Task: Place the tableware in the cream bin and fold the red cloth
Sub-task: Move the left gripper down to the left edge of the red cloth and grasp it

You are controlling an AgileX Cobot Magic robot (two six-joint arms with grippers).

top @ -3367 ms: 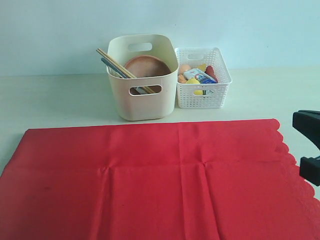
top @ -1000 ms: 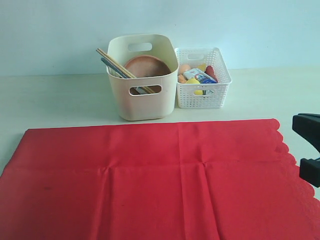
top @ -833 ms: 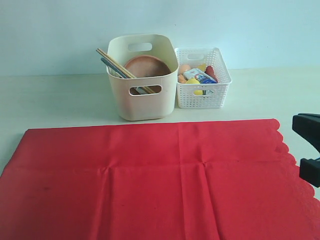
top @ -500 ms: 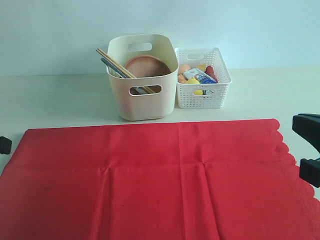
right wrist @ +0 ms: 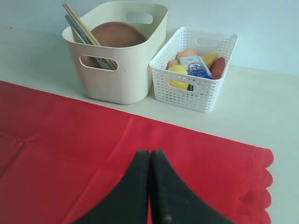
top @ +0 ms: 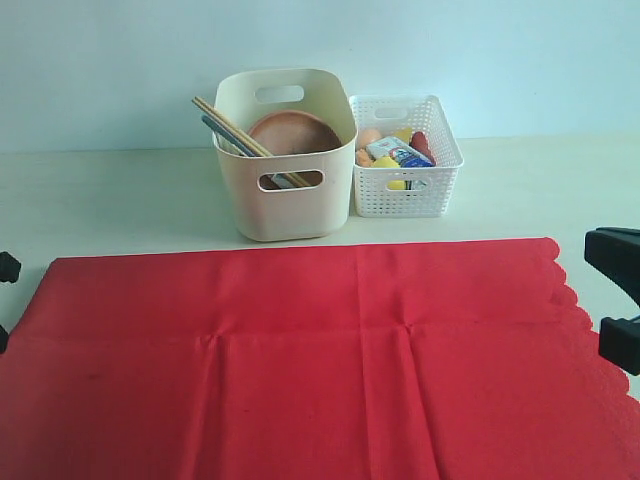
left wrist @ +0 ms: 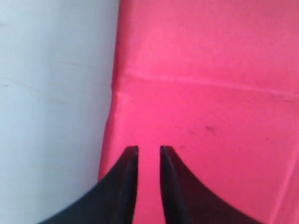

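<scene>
Its wrist view and the exterior view show left gripper parted over red cloth.

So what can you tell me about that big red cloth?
The red cloth is a large, plain, bright red rectangle of thin, faintly shiny fabric. It lies spread flat, unfolded, on the pale table, in front of the cream bin and apart from it. Faint crease lines cross it, and the edge on the right arm's side is scalloped. A small dark speck shows near the other side. The left end effector hangs over that side's edge, jaws slightly apart; contact cannot be told.
</scene>
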